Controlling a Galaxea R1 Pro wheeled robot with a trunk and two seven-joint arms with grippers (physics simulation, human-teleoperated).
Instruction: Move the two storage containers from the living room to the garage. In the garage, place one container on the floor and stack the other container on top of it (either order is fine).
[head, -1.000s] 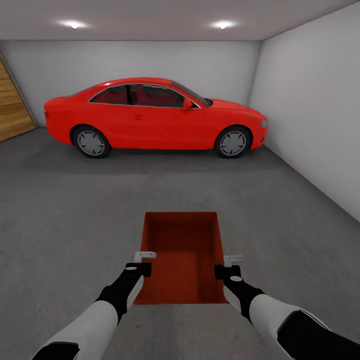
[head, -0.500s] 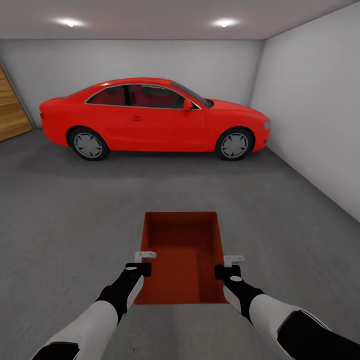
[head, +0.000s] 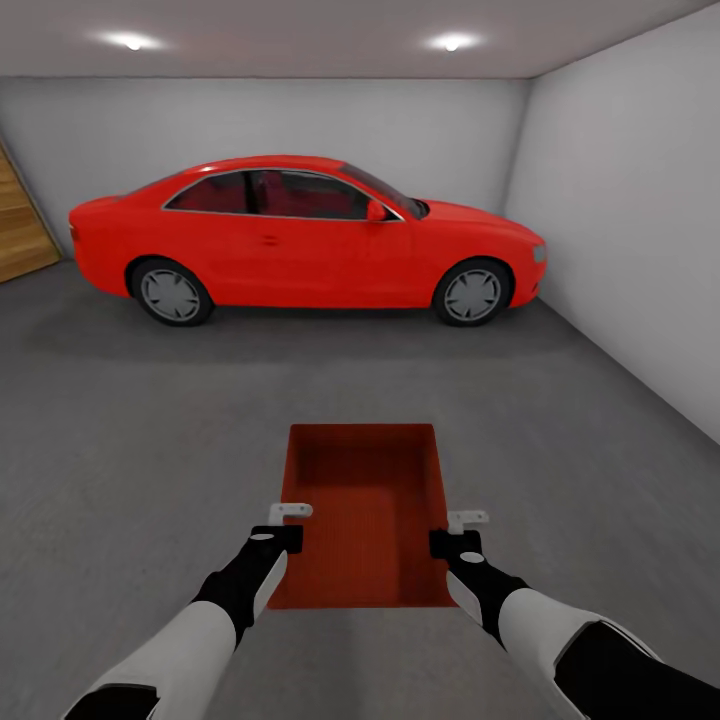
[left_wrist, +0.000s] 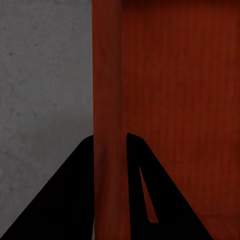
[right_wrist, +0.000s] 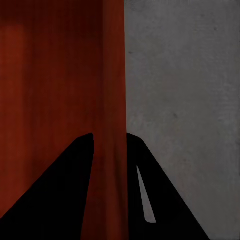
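One orange-red topless storage container (head: 365, 500) hangs low in front of me over the garage's dark grey concrete floor (head: 150, 420), held level between both arms. My left gripper (head: 285, 525) is shut on its left side wall (left_wrist: 107, 75), one finger inside and one outside. On the opposite side wall (right_wrist: 114, 65), my right gripper (head: 452, 530) is shut the same way. The box is empty inside. The living room is out of view.
A red car (head: 300, 235) is parked side-on across the back of the garage. A pale grey wall (head: 630, 200) runs along the right. A wood-plank panel (head: 20, 225) shows at the far left. Open concrete lies between me and the car.
The whole view has shifted a little, so the car looks slightly closer and further left, which is the camera moving. The container and both grippers keep their hold and pose.
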